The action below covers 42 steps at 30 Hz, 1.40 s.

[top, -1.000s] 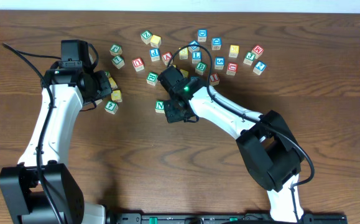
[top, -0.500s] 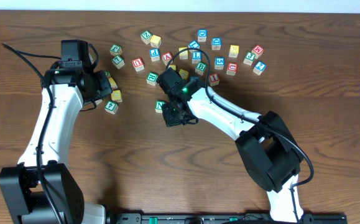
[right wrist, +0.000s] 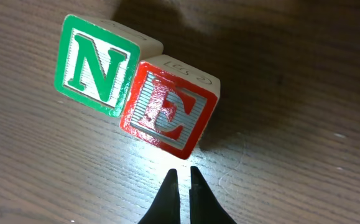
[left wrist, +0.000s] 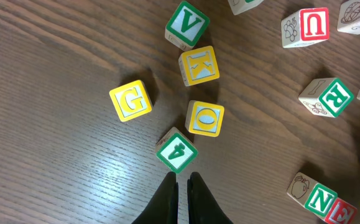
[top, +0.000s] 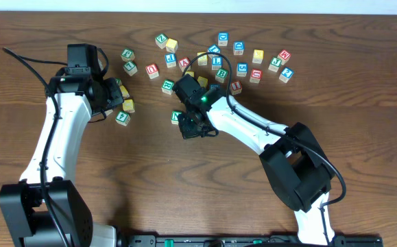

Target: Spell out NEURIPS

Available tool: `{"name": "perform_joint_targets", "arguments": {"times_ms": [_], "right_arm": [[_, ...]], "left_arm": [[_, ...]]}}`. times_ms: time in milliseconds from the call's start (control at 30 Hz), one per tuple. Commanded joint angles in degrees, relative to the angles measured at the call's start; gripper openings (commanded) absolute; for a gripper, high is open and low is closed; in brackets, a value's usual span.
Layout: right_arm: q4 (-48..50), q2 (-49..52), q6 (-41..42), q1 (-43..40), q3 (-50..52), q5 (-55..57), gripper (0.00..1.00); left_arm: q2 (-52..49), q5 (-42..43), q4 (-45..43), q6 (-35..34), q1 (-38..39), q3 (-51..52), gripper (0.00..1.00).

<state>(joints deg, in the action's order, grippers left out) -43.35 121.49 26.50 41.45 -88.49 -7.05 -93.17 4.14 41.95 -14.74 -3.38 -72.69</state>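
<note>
In the right wrist view a green N cube [right wrist: 96, 65] and a red E cube [right wrist: 168, 106] lie side by side, touching along their sides. My right gripper [right wrist: 184, 173] is shut and empty just short of the E. From overhead, the N [top: 177, 117] shows beside my right gripper [top: 193, 125], which hides the E. My left gripper [left wrist: 183, 178] is shut and empty, tips just behind a green 4 cube [left wrist: 176, 151]. A red U [left wrist: 313, 26] and a green R [left wrist: 335, 98] lie to its right. I cannot read I, P or S.
Yellow G [left wrist: 130, 100], O [left wrist: 205, 118] and K [left wrist: 199, 65] cubes and a green V [left wrist: 186, 23] cluster ahead of my left gripper [top: 112, 103]. Several more lettered cubes are scattered along the table's far side [top: 239, 62]. Both arms reach in from the near edge.
My right gripper has edged slightly toward the near edge beside the N cube. The left arm and the cubes have not moved.
</note>
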Motion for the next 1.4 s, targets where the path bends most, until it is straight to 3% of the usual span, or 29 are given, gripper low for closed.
{"name": "perform_joint_targets", "arguments": {"times_ms": [0, 1367], "right_arm": [[0.5, 0.9, -0.4, 0.5, -0.6, 0.5, 0.03], [2.3, 1.3, -0.4, 0.5, -0.6, 1.6, 0.04]], "left_arm": [[0.8, -0.3, 0.0, 1.0, -0.2, -0.7, 0.08], [0.8, -0.3, -0.1, 1.0, -0.2, -0.7, 0.08]]}}
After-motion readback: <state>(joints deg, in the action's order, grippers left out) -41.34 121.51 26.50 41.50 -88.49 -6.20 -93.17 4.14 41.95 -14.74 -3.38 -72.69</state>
